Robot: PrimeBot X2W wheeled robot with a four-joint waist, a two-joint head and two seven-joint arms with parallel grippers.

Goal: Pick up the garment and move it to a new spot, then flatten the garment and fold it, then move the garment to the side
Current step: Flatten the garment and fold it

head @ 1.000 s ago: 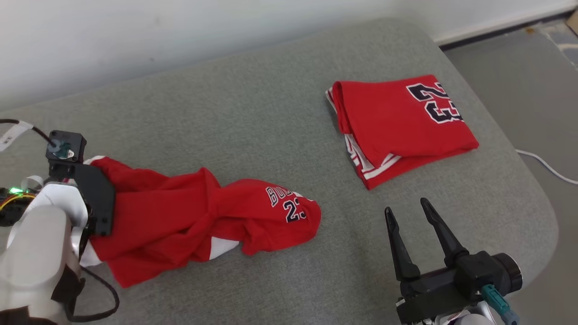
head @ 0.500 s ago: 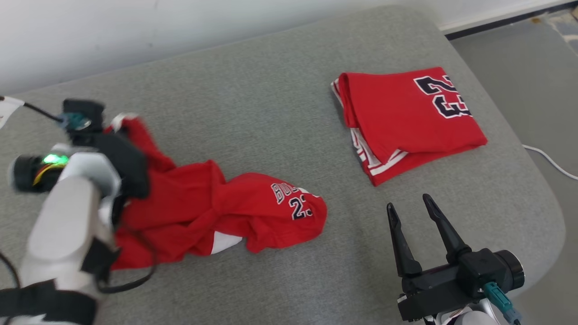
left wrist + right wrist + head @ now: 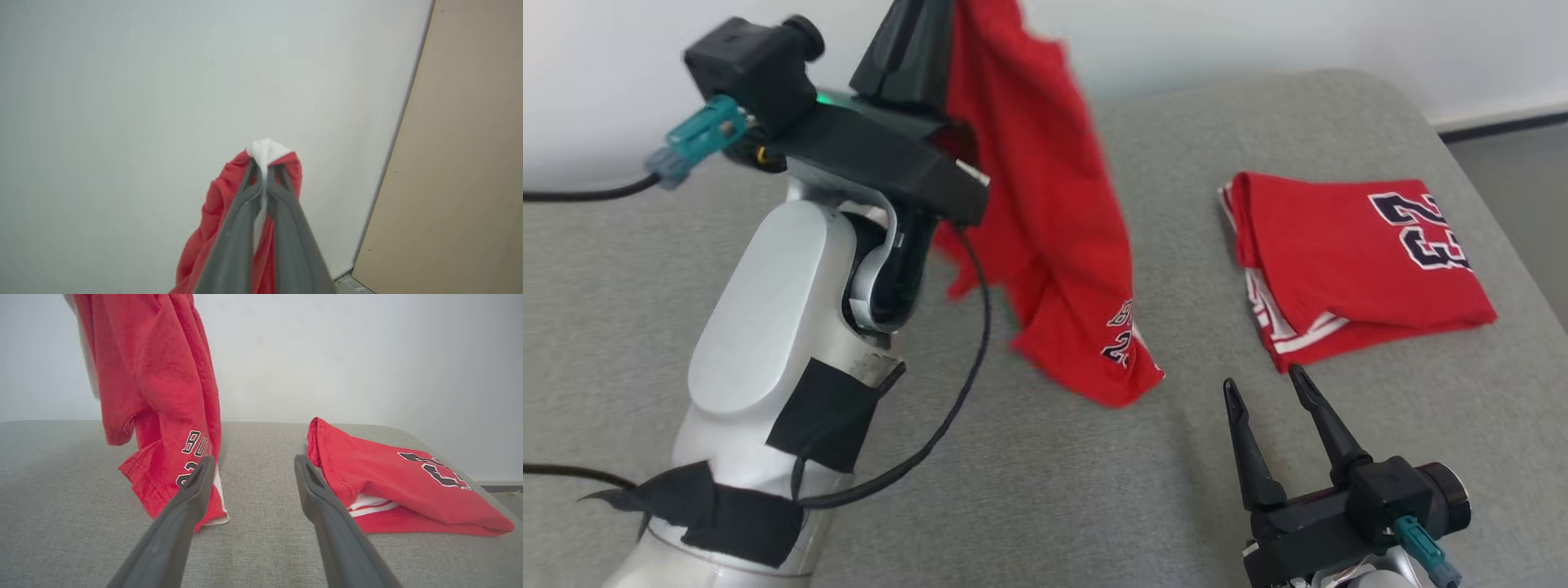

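The garment (image 3: 1045,220) is a red jersey with white trim and dark lettering. It hangs bunched from my left gripper (image 3: 265,163), which is shut on its white-edged top end high above the grey cushion (image 3: 1094,506). In the right wrist view the garment (image 3: 163,396) drapes straight down and its lower hem appears to rest on the cushion. My right gripper (image 3: 1260,378) is open and holds nothing, low at the front right, just right of that hem. Its fingers (image 3: 192,498) point between the hanging garment and a folded one.
A second red jersey (image 3: 1356,261), folded with a dark 23 on it, lies at the cushion's right side. My pale left forearm (image 3: 768,327) and its black cable (image 3: 968,367) stand tall at the left. A white wall backs the cushion; its rounded edge drops off at the right.
My left gripper shut on the garment's left end and lifted it high, so the garment now hangs instead of lying crumpled. The head camera shifted. The right gripper moved a little with it, staying open.
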